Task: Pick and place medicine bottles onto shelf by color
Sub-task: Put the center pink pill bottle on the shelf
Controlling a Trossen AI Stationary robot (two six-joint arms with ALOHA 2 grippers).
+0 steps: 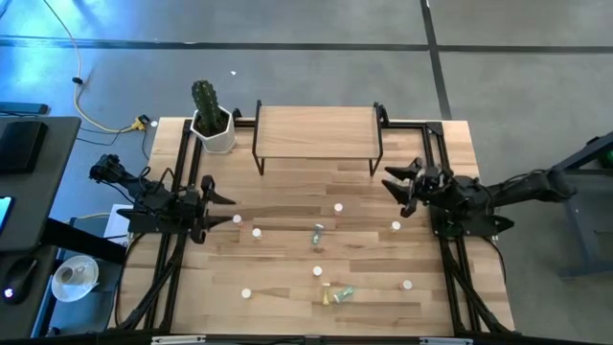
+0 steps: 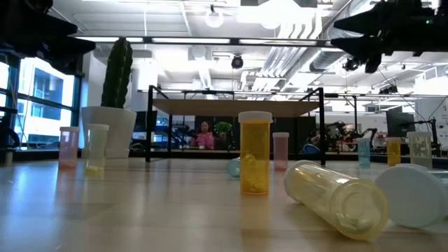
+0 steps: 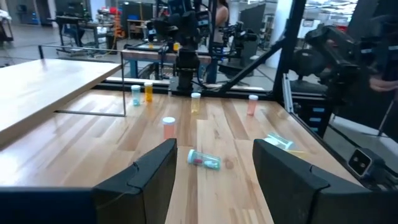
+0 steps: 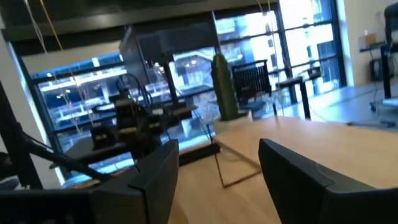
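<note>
A: What's around the work area?

B: Cactus [image 1: 205, 99] in a white pot [image 1: 216, 132] at the shelf's left end, just beside its leg. Black frame rails [image 1: 175, 206] run along both sides of the tabletop [image 1: 287, 278]. Nothing sits between the grippers and the bottles.

A: Shelf?

B: Shelf [image 1: 317, 130] stands at the far edge of the tabletop, light wood on thin black legs — its top is bare.

A: Bottles?

B: Medicine bottles [image 1: 318, 231] are scattered over the tabletop in front of the shelf, white caps up on most. A few lie tipped near the front edge, one yellow bottle [image 2: 334, 197] on its side right by the low camera, an upright yellow-orange one [image 2: 254, 162] next to it.

A: Grippers?

B: Left gripper [image 1: 218, 196] hovers at the left side, fingers apart, holding nothing. Right gripper [image 1: 396, 182] is at the right side near the shelf's leg — fingers spread, empty, raised above the tabletop.
</note>
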